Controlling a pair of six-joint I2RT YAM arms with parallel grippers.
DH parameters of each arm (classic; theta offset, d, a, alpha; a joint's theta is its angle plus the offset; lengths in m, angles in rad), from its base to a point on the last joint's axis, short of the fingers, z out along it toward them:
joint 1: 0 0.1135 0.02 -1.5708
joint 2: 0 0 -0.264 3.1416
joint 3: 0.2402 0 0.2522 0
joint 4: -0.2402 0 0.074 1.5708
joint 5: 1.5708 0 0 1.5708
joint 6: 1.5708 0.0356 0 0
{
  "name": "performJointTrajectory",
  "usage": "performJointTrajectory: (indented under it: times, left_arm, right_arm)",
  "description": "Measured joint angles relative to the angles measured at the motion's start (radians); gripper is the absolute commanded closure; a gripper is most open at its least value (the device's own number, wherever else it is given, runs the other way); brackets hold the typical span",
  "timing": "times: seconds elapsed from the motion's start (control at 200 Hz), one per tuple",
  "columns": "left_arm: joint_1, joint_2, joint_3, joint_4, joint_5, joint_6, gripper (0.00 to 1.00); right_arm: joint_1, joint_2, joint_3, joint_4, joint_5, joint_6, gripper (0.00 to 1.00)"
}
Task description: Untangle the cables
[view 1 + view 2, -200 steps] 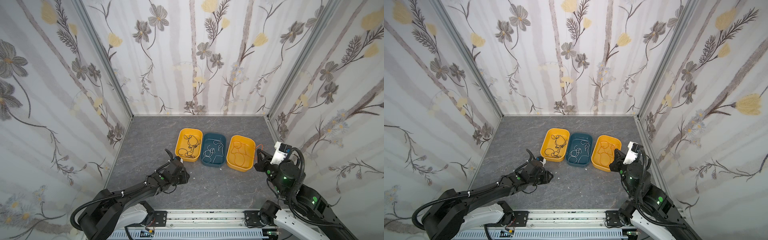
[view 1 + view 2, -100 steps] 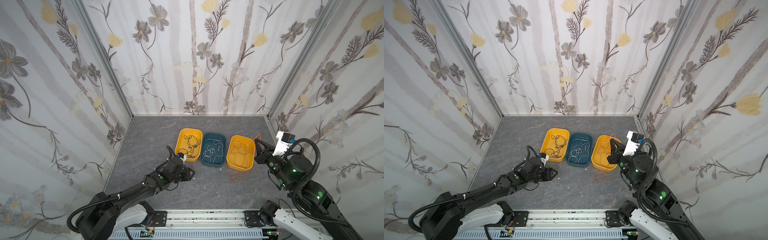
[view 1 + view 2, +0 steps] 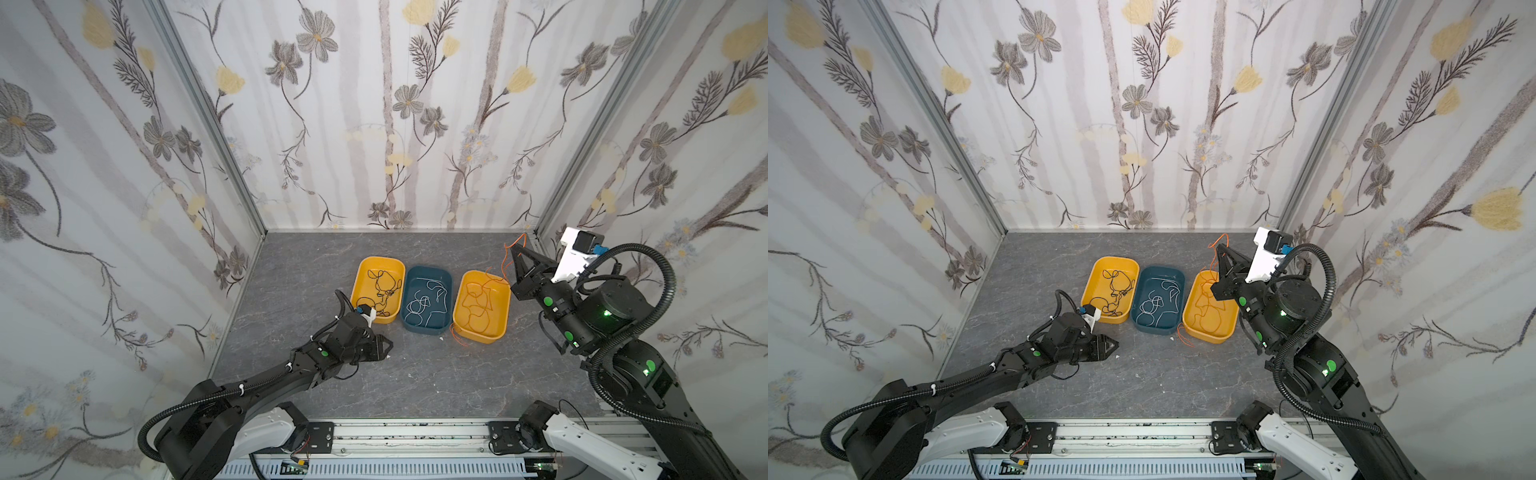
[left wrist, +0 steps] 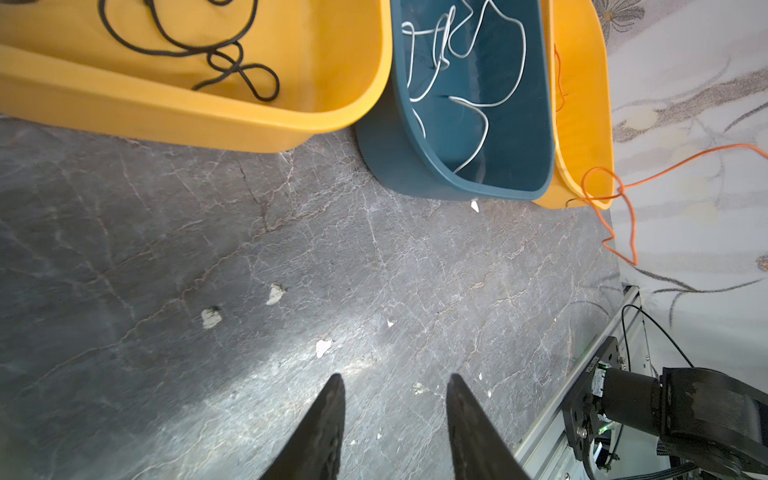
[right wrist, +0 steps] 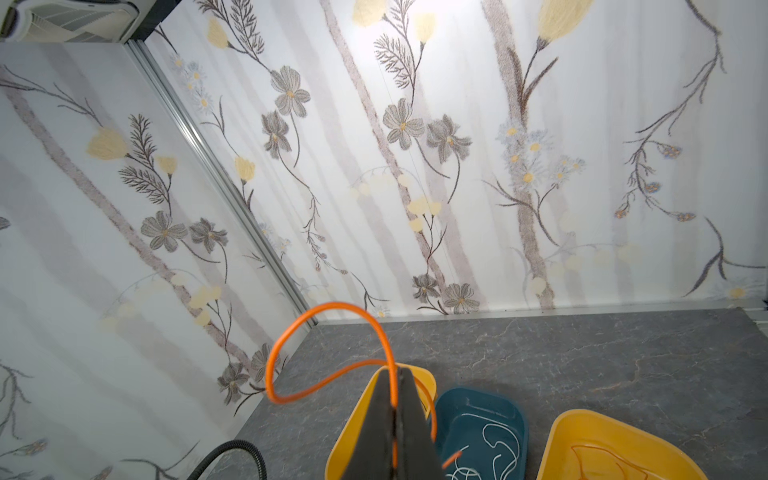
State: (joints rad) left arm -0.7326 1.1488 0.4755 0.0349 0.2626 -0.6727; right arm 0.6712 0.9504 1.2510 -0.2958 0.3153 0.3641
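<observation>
Thin orange cable (image 5: 338,306) is pinched in the right gripper (image 5: 396,372), jaws closed flat on it. In the right wrist view I see it arc up past the fingertips, curl round and come back down beside them. That gripper is raised off the table, tips pointing toward the back wall.

Just below and inboard of it sits a yellow plastic tray (image 3: 486,338). In both top views an orange strand drops from the right gripper into that tray, where more orange wire lies in loose loops. I can't tell whether it's one cable or several. A loose orange end (image 3: 456,337) hangs over the tray's near corner onto the grey marble-look tabletop (image 4: 166,249).

Left gripper (image 4: 392,380): jaws partly apart, narrow gap, nothing between them. It sits low over bare tabletop, tips pointing toward the right arm's side.

Ahead of the left fingertips, to one side, is a second yellow plastic tray (image 3: 380,259) holding a thin black cable (image 4: 226,56) in a loose tangle. A dark teal plastic tray (image 3: 424,330) holding a thin white cable (image 3: 417,305) stands between the two yellow trays. All three are packed side by side. Both cables lie fully inside their trays, well apart from either gripper.

Small white flecks (image 4: 274,293) dot the tabletop just ahead of the left fingertips.
</observation>
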Motion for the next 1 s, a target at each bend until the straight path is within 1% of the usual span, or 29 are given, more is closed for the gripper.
performJointTrajectory:
  times: [0.235, 0.37, 0.515, 0.62, 0.719, 0.999]
  left_arm:
    - [0.0, 0.002, -0.018, 0.023, 0.0, 0.0, 0.58]
    - [0.0, 0.002, -0.021, 0.029, 0.0, 0.0, 0.58]
    - [0.0, 0.002, -0.024, 0.032, 0.0, 0.0, 0.57]
    - [0.0, 0.002, -0.029, 0.035, -0.001, 0.0, 0.57]
    - [0.0, 0.002, -0.033, 0.035, -0.002, 0.0, 0.57]
    - [0.0, 0.001, -0.035, 0.035, -0.009, 0.0, 0.57]
  right_arm:
    - [-0.111, 0.072, 0.103, 0.008, -0.032, -0.042, 1.0]
    - [-0.192, 0.126, 0.137, 0.032, -0.088, -0.054, 1.0]
    - [-0.265, 0.174, 0.138, 0.053, -0.159, -0.063, 1.0]
    - [-0.303, 0.19, 0.105, 0.087, -0.185, -0.07, 1.0]
    - [-0.326, 0.208, 0.041, 0.121, -0.195, -0.07, 1.0]
    - [-0.347, 0.234, -0.176, 0.146, -0.209, -0.04, 1.0]
